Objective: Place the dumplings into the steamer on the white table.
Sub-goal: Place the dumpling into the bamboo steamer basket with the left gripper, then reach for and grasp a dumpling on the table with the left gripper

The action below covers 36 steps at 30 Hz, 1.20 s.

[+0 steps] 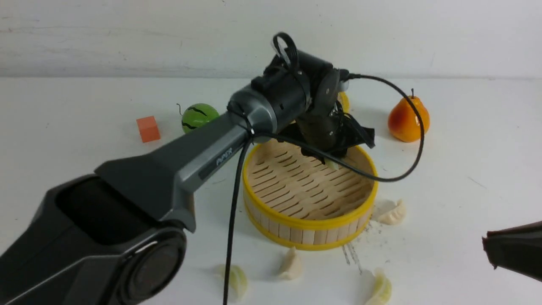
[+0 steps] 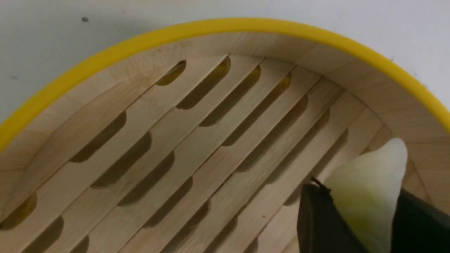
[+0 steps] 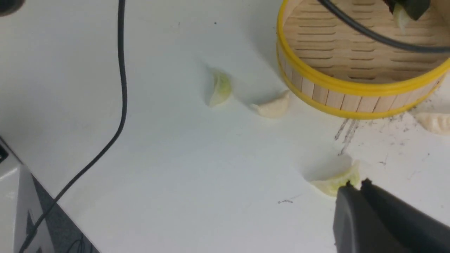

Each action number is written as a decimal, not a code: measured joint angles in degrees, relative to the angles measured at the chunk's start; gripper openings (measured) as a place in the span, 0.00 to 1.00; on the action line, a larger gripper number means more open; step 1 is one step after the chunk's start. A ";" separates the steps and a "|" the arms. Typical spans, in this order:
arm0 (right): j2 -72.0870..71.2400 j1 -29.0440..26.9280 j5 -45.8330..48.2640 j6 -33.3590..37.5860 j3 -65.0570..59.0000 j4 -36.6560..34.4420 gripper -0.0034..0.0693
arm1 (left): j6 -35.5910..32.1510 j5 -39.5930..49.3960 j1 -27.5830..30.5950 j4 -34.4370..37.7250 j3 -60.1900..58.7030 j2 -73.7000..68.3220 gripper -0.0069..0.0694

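Now my left tool (image 2: 362,200) grips 1 pale green pleated dumpling (image 2: 372,175) above the round yellow-rimmed bamboo steamer (image 1: 309,223); my right tool (image 3: 357,184) is closed.

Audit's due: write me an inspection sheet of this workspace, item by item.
Surface: white table, dark scuffs beside the steamer.
Job's things: steamer, floor bare; green dumpling held over it by left claw; four dumplings on table.
Clutter: cube, melon ball, pear, all beyond the steamer.
Claws: left claw shut on green dumpling; right claw shut, empty, tips high above the table.
Cables: black cable loops across steamer.
Surroundings: white wall.
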<state>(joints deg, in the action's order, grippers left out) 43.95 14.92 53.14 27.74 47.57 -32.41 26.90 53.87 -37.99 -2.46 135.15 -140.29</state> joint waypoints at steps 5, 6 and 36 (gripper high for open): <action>0.00 0.00 -0.09 0.00 0.00 0.90 0.09 | 0.00 -0.39 0.00 -0.60 0.11 -2.73 0.49; 0.00 0.00 -0.14 0.00 0.00 0.91 0.09 | 0.00 -0.45 0.00 -0.66 0.11 -2.73 0.52; 0.63 0.00 -4.69 0.00 0.00 2.63 0.13 | 0.87 11.93 1.64 -4.99 -54.60 47.99 0.86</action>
<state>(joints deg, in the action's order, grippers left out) 44.58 14.92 48.46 27.74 47.57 -29.79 27.77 65.80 -36.34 -7.46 80.55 -92.30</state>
